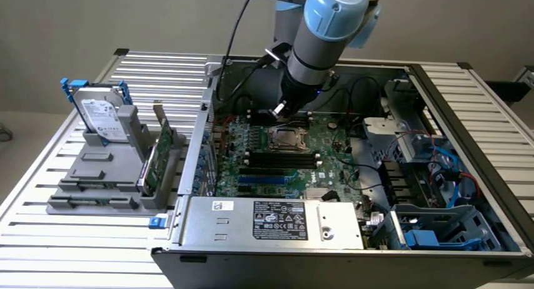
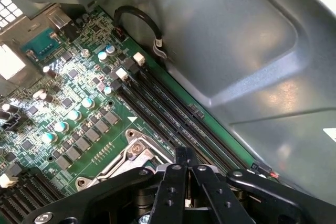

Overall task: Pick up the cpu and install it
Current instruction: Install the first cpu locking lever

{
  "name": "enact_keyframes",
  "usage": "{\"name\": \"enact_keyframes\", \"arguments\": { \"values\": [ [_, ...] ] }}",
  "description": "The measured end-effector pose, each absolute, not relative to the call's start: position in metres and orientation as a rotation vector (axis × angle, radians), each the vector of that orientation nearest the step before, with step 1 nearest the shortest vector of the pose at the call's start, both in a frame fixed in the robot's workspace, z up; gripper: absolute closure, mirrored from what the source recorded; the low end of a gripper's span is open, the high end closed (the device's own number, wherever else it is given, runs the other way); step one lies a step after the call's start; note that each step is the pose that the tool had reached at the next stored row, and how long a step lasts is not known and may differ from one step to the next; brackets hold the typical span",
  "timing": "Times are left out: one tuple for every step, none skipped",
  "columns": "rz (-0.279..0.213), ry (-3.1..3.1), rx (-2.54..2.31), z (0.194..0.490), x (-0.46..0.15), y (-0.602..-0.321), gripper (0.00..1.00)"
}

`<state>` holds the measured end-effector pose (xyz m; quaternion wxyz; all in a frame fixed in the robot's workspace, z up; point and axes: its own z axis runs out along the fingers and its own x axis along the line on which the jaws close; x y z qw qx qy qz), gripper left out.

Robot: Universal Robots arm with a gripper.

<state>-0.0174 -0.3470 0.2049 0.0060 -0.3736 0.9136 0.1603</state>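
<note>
My gripper (image 1: pixel 281 111) hangs inside the open computer case, low over the green motherboard (image 1: pixel 334 152) and just behind the square metal-framed socket (image 1: pixel 289 139). In the wrist view the black fingers (image 2: pixel 176 182) meet at a narrow tip, shut, right beside a corner of the socket frame (image 2: pixel 131 153). Nothing shows between the fingertips. The cpu is visible in the socket. Long black memory slots (image 2: pixel 173 111) run alongside the socket.
The case wall (image 2: pixel 236 51) rises close beside the gripper. A power supply (image 1: pixel 276 221) lies along the case's front, with drive cages and blue cables at the exterior view's right. Left of the case, a grey rack (image 1: pixel 104 176) holds a hard drive (image 1: pixel 104 117).
</note>
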Motion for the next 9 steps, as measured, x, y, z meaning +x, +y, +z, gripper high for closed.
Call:
{"name": "enact_keyframes", "arguments": {
  "values": [
    [0.501, 2.86, -1.169, 0.2046, -0.0166, -0.347, 0.89],
    [0.5, 2.86, -1.169, 0.2042, -0.0159, -0.347, 0.89],
    [0.499, 2.861, -1.169, 0.2038, -0.0152, -0.347, 0.89],
    [0.498, 2.861, -1.169, 0.2034, -0.0144, -0.347, 0.89],
    [0.497, 2.862, -1.169, 0.2031, -0.0137, -0.347, 0.89],
    [0.495, 2.862, -1.17, 0.2027, -0.013, -0.3469, 0.89],
    [0.494, 2.863, -1.17, 0.2023, -0.0123, -0.3467, 0.89],
    [0.492, 2.863, -1.17, 0.2018, -0.0117, -0.3466, 0.89],
    [0.49, 2.864, -1.17, 0.2013, -0.011, -0.3463, 0.89]
  ]
}}
